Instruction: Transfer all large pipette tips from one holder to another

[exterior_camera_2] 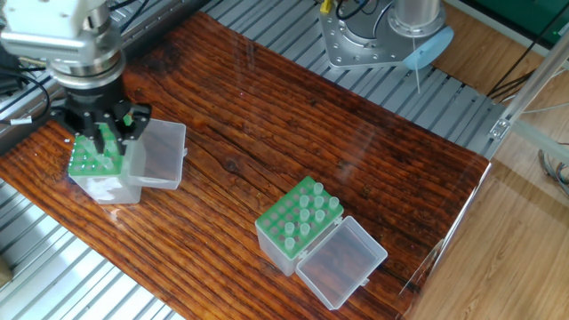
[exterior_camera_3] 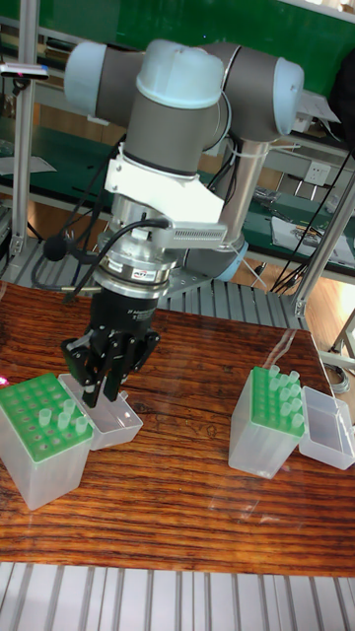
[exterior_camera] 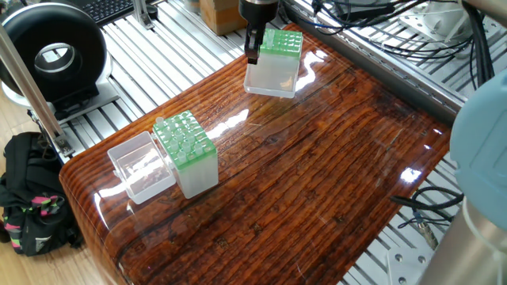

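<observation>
The arm's hand point(exterior_camera_2: 105, 135) hangs over one corner of the green-topped holder point(exterior_camera_2: 96, 160) at the far end of the dark wooden bench point(exterior_camera_2: 293, 151), its black fingers point(exterior_camera_3: 106, 380) pointing straight down at the grid. The fingers sit close together, but I cannot tell from here whether they pinch a tip between them or merely stand nearly closed. A few large pipette tips point(exterior_camera_3: 69, 418) stand in that holder, near the edge beside the hand; most of its holes are bare. The holder's clear hinged lid point(exterior_camera_2: 163, 156) lies open flat on the bench right beside it.

Well apart, toward the other end of the bench, the second holder point(exterior_camera_2: 291, 233) carries a cluster of whitish tips point(exterior_camera_2: 308, 210) standing upright in its green grid, filling much of it. Its own clear lid point(exterior_camera_2: 341, 263) lies open alongside, touching the box. In the one fixed view the hand point(exterior_camera: 253, 49) shows only as a dark shape at the edge of the distant holder.
</observation>
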You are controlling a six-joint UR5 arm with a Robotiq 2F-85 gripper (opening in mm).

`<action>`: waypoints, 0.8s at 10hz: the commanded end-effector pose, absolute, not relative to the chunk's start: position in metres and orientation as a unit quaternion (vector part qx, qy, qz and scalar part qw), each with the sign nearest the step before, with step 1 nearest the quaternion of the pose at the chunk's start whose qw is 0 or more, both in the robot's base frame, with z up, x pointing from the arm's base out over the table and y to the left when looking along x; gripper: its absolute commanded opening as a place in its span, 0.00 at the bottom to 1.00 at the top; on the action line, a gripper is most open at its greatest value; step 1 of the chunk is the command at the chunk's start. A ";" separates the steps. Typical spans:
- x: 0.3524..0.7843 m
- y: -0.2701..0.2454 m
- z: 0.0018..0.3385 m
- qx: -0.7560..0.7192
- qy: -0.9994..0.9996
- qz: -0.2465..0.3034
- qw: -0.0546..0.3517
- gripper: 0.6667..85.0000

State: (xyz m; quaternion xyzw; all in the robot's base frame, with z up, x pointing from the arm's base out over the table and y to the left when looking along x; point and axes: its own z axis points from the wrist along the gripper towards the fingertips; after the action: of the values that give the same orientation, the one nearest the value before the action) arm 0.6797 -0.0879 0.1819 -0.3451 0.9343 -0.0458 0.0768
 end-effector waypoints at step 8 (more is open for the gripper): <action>0.690 -0.096 0.161 -0.366 0.929 -0.036 0.051 0.38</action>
State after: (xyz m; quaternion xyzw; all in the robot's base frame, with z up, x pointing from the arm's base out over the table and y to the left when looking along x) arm 0.6930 -0.0907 0.1670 -0.3603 0.9299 -0.0390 0.0634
